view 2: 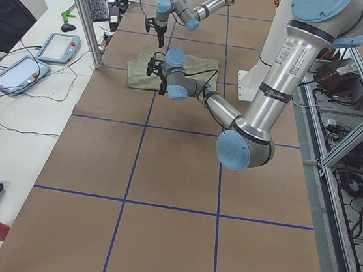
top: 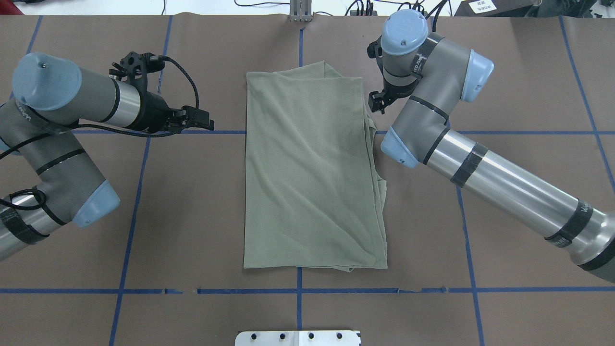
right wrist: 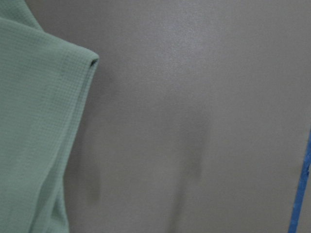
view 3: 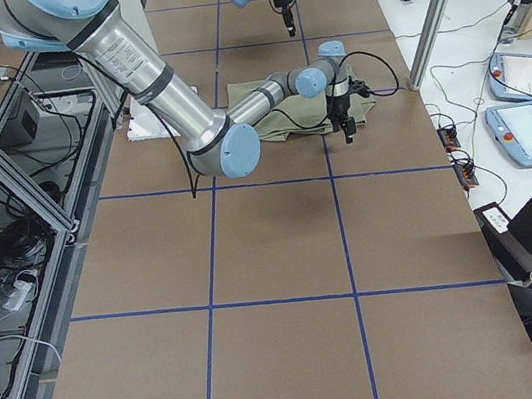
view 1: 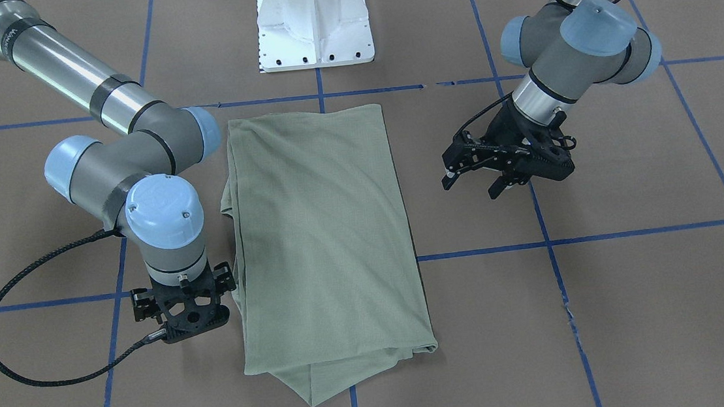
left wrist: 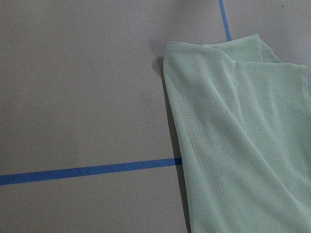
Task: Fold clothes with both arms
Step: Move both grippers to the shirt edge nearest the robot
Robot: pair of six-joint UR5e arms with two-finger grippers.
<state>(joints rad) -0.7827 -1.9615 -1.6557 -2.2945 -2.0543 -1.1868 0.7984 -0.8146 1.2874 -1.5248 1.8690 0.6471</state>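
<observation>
The clothes are one pale green shirt [view 1: 325,233] [top: 307,168], folded into a long rectangle flat on the brown table, with a layer poking out at its far end. My left gripper [view 1: 472,185] [top: 206,121] hovers open and empty, a short way off the shirt's long edge. Its wrist view shows the shirt [left wrist: 243,136] corner and bare table. My right gripper [view 1: 193,330] [top: 377,103] points down beside the opposite long edge near the far corner, open and holding nothing. Its wrist view shows the shirt's edge [right wrist: 34,121] and two separate finger shadows.
The white pedestal base [view 1: 313,24] [top: 298,338] stands at the robot's side of the table. Blue tape lines [top: 298,290] grid the brown surface. Tablets [view 2: 18,71] and cables lie on the side bench beyond the table's far edge, with a metal post [view 2: 87,17] there.
</observation>
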